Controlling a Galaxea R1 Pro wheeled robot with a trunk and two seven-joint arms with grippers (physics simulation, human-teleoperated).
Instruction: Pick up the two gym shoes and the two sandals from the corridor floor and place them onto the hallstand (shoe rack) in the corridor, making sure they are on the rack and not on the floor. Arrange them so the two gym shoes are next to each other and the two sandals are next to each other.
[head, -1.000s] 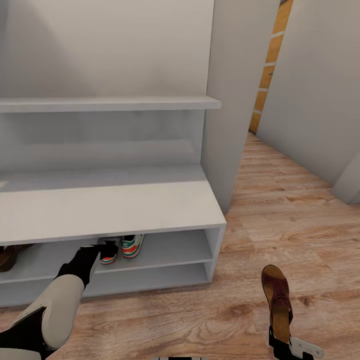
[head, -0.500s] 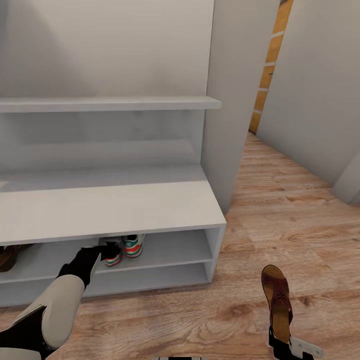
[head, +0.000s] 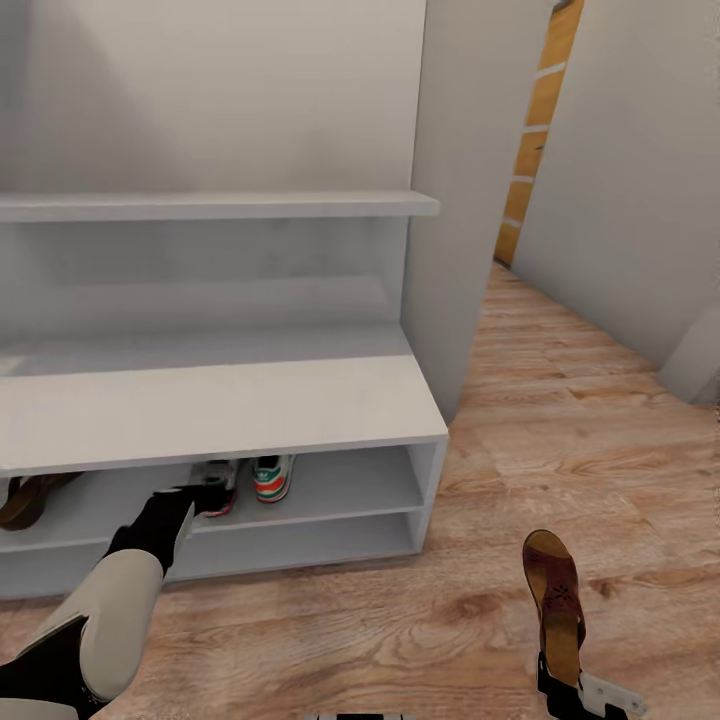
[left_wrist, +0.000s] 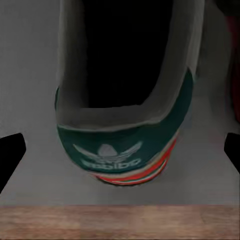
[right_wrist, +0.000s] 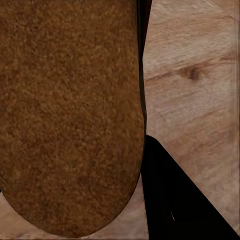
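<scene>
Two white gym shoes with green and red-orange heels stand side by side on the upper open level of the light grey hallstand (head: 220, 400). The left gym shoe (head: 217, 483) has its heel (left_wrist: 122, 150) between the spread fingers of my left gripper (head: 203, 495), and neither finger touches it. Just to its right stands the other gym shoe (head: 272, 476). One brown sandal (head: 25, 500) lies at the far left of the same level. My right gripper (head: 562, 672) is shut on the heel of the other sandal (head: 553, 590), held low over the wood floor (head: 600, 450); its tan footbed (right_wrist: 70, 115) shows beside a black finger (right_wrist: 185, 205).
A grey wall panel (head: 470, 200) rises at the hallstand's right end. An upper floating shelf (head: 220, 207) runs above the bench. The plank floor stretches right toward a pale wall (head: 630, 180) and an orange doorway strip (head: 530, 140).
The left gym shoe is at about the same spot on the shelf level, beside the other one, and its heel is still between my left gripper's fingers. The head view has shifted slightly. The right arm is still.
</scene>
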